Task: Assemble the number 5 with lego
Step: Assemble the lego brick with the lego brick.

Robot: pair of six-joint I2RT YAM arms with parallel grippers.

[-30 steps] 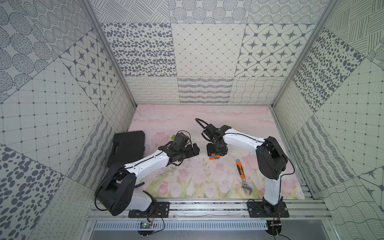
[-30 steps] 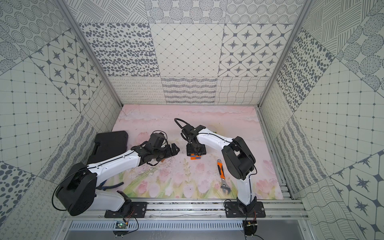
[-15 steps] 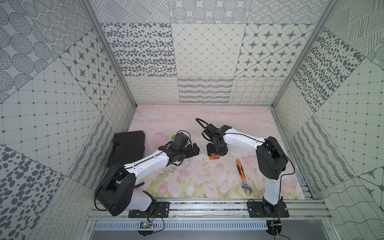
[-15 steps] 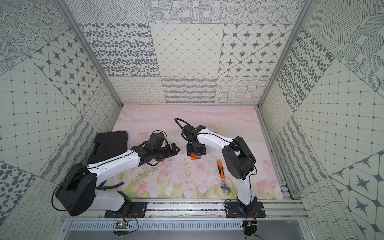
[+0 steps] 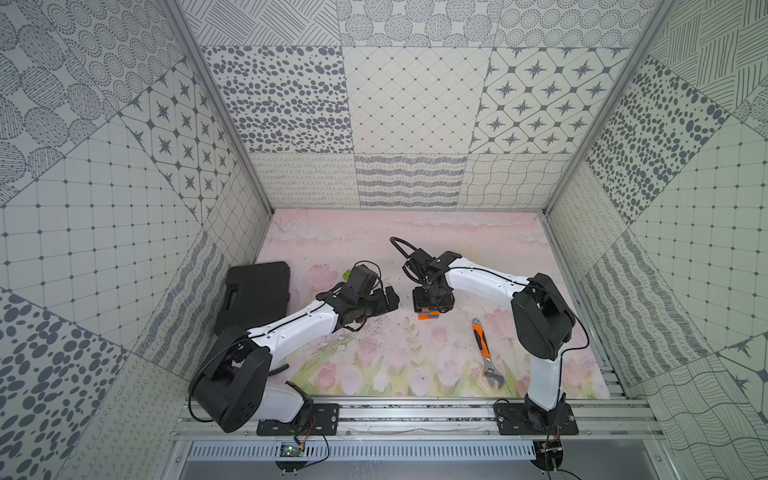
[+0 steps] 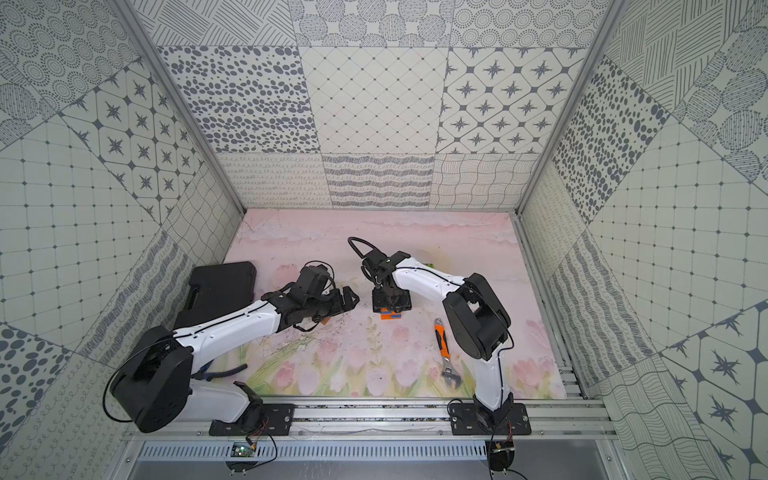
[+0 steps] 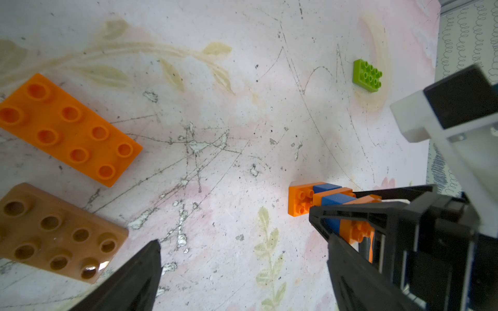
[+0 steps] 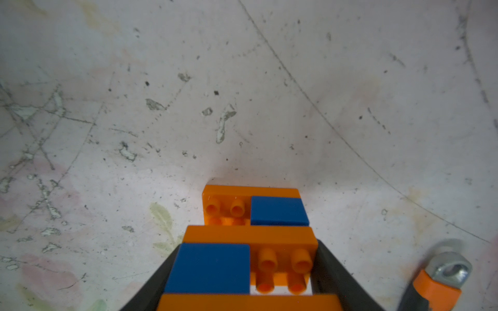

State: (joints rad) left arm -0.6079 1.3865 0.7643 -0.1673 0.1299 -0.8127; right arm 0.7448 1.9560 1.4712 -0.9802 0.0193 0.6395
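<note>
Nothing has moved since the earlier frames. Our right gripper (image 8: 242, 290) still pinches the lego stack (image 8: 256, 237) at lower centre; left gripper (image 7: 242, 272) spread, empty; the 5 awaits its next brick.

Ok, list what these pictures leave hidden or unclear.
- Lego stack: its near end is cut off by the right wrist view's edge; in both top views the right gripper covers most of it.
- Brown brick: partly cut off by the left wrist view's edge.
- Green brick: mostly hidden behind the left arm in a top view.
- Left gripper: only its open fingers show in its wrist view.
</note>
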